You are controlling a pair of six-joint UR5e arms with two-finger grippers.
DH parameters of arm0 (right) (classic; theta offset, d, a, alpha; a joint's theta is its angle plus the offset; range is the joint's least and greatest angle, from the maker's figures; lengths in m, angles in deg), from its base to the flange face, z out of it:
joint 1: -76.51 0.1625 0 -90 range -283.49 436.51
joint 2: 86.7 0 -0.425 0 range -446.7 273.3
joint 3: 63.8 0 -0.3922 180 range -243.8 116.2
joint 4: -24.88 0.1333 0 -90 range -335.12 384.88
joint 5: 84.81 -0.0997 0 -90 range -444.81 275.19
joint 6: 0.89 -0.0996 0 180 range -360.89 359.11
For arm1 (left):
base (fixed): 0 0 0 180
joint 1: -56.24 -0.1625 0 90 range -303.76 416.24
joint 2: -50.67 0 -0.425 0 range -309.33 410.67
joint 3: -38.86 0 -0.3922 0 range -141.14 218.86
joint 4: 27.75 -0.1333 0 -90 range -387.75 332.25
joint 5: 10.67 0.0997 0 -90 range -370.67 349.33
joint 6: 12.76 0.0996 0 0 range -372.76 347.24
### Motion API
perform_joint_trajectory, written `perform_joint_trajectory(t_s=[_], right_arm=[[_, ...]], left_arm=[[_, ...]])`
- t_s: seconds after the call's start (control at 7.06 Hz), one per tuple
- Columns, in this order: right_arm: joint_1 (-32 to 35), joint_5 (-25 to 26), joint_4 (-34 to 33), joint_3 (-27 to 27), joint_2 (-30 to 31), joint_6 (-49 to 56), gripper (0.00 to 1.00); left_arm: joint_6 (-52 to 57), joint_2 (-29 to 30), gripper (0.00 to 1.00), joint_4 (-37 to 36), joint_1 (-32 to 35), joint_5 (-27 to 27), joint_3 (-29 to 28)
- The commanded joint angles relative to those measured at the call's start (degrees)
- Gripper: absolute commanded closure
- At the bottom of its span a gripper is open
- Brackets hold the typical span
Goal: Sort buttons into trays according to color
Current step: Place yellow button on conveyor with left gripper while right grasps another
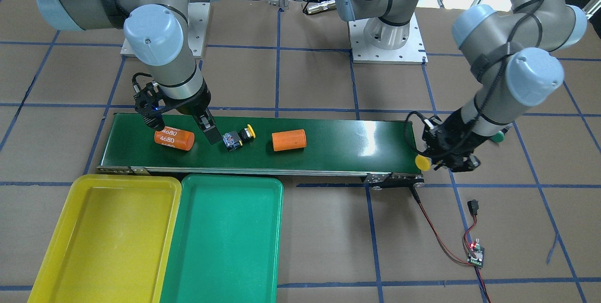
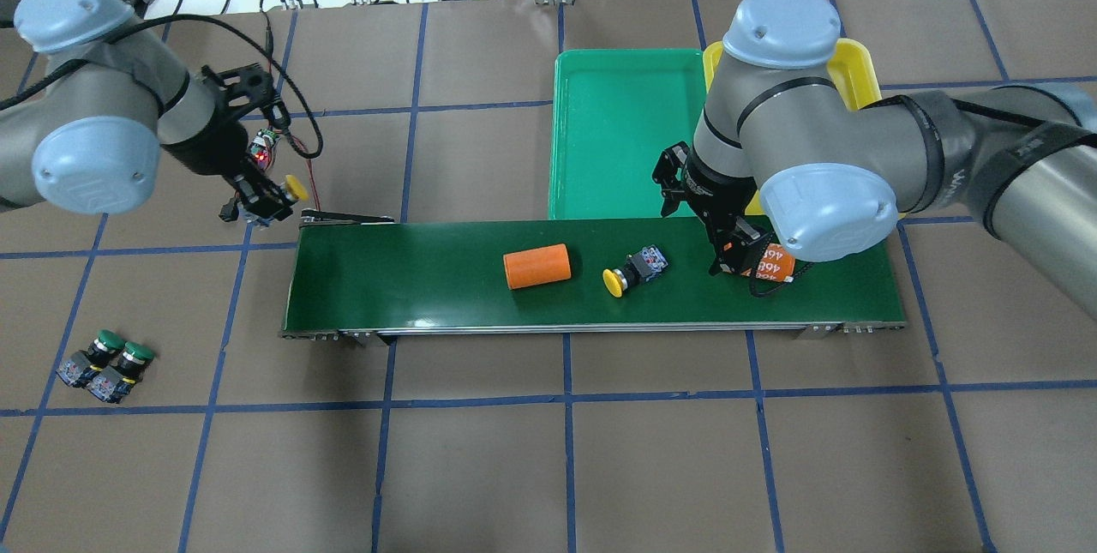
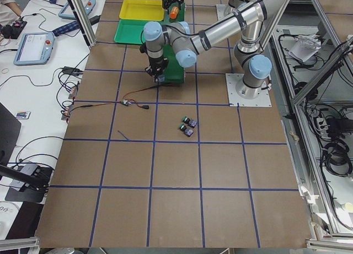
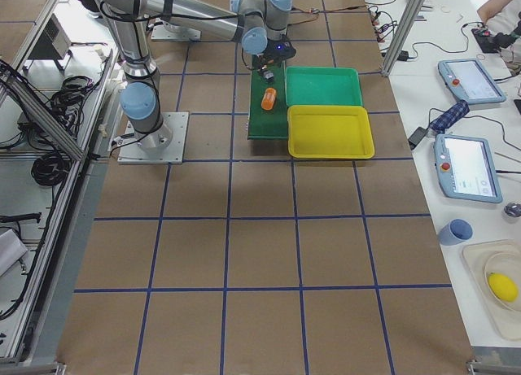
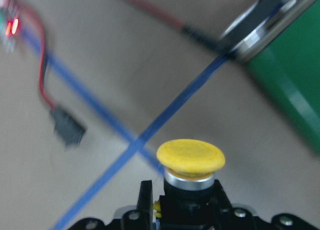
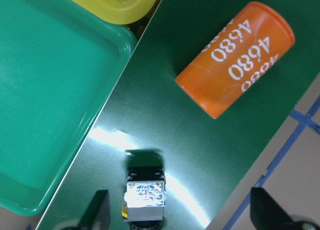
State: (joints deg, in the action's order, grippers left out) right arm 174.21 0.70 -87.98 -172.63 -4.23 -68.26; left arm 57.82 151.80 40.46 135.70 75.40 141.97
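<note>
your left gripper is clenched on the black body of one yellow button. its cap pokes out past the fingers, just off the end of the conveyor belt. your right gripper is spread wide over the belt, gripping nothing. the other yellow button lies on its side on the belt between its fingers, clear of both in the wrist view. that button sits between the orange cylinder marked 4680 and the plain orange cylinder. the two green buttons rest side by side on the table, well apart from the belt. the yellow tray and green tray lie touching, side by side along the belt's edge.
</note>
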Motion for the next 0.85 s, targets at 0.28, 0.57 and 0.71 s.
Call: perform_joint_trajectory(t_s=[0.28,0.57,0.71], right_arm=[[0.12,-0.17,-5.78,-3.05,-2.3,-0.13,0.0],[0.12,-0.17,-6.23,-3.05,-3.1,-0.13,0.0],[0.21,-0.17,-6.32,-3.14,-3.97,-0.22,0.0]], left_arm=[[-0.44,-0.83,0.66,2.46,19.57,-0.46,4.27],[-2.37,-0.59,0.0,-1.2,19.77,-0.02,6.93],[-2.99,-0.15,0.0,-2.54,19.16,-0.11,7.28]])
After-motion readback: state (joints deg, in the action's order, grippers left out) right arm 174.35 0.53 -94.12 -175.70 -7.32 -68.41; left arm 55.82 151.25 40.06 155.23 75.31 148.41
